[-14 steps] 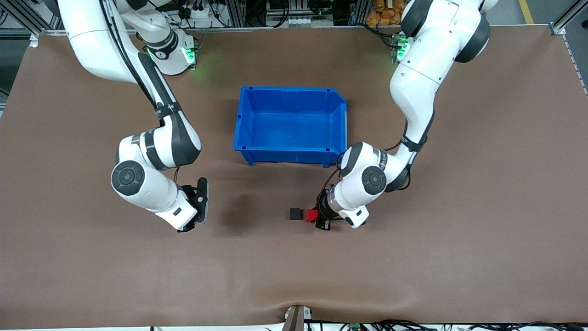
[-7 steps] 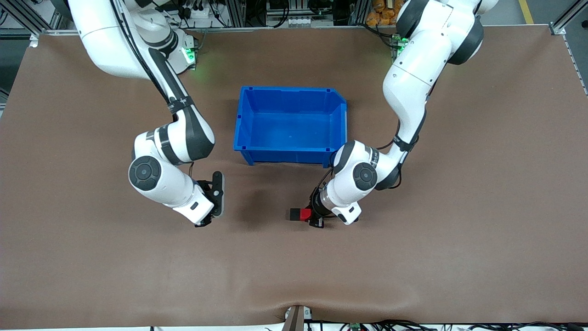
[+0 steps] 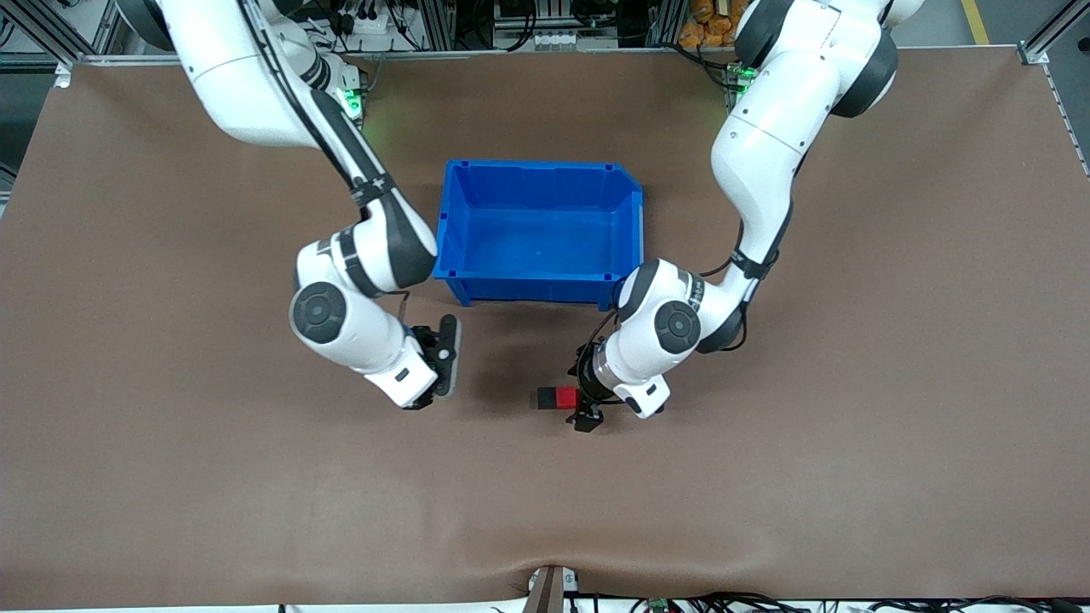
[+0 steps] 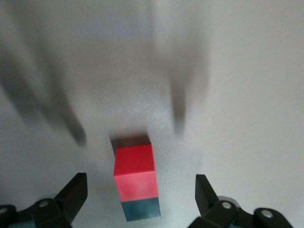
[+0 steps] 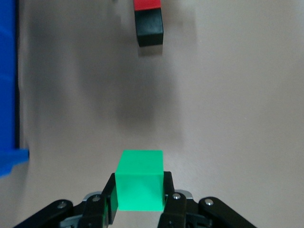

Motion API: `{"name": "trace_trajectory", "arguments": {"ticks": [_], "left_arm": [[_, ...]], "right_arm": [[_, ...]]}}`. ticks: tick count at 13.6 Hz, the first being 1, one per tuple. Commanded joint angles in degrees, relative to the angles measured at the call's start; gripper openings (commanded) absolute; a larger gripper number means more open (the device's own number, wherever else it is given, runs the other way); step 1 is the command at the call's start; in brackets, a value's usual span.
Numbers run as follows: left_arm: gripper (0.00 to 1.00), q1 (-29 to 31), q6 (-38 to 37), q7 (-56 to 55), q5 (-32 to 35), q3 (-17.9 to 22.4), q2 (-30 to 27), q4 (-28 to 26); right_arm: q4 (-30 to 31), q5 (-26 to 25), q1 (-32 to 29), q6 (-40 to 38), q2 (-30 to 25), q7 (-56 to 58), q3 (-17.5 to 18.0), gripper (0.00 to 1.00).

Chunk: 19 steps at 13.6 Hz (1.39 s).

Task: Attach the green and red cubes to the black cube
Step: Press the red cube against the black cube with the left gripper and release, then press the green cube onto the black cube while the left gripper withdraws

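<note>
Right gripper (image 3: 436, 368) clenched on green cube (image 5: 140, 180), up off the table, nearer the front camera than the blue bin (image 3: 450, 255), at the bin's corner toward the right arm's end; over the last second it has carried the cube in toward the bin's middle, closing on the stack. Black cube (image 3: 545, 398) sits on the table nearer the camera than the bin, red cube (image 3: 566, 398) touching it on the side toward the left arm's end. A second ago the two were apart, so red is now joined. Left gripper (image 3: 588, 407) has just sprung open, fingers (image 4: 71, 194) clear of red, released. Left to do, by my read: green onto black's free face.
</note>
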<state>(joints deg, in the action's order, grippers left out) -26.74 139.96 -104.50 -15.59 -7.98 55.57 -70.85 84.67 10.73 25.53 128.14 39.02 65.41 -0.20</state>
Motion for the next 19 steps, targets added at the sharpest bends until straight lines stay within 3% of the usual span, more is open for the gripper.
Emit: {"name": "trace_trajectory", "arguments": {"ticks": [1, 5, 10, 15, 19], "left_arm": [[1.0, 4.13, -7.84, 5.77, -0.14, 0.07, -4.76, -0.87], [1.0, 9.59, -17.07, 14.92, -0.05, 0.15, -8.89, -0.87], [1.0, 15.12, -24.99, 26.43, 0.04, 0.33, -13.64, -0.87], [1.0, 20.66, -29.48, 36.54, 0.21, 0.68, -17.33, -0.96], [1.0, 23.04, -31.68, 46.82, 9.33, 0.59, -19.88, -1.14]], "right_arm": [[-6.08, -3.07, 2.32, -0.43, 4.21, -6.85, -0.76, 0.0], [-13.9, -9.58, 4.52, -1.13, 9.84, -13.02, -0.85, 0.0], [-21.38, -9.59, 10.58, -3.51, 15.29, -23.12, -4.01, 0.0], [-24.37, -9.68, 11.56, -2.89, 18.46, -24.1, -4.1, 0.0], [-27.02, -9.68, 11.82, -2.28, 21.19, -24.1, -4.19, 0.0]]}}
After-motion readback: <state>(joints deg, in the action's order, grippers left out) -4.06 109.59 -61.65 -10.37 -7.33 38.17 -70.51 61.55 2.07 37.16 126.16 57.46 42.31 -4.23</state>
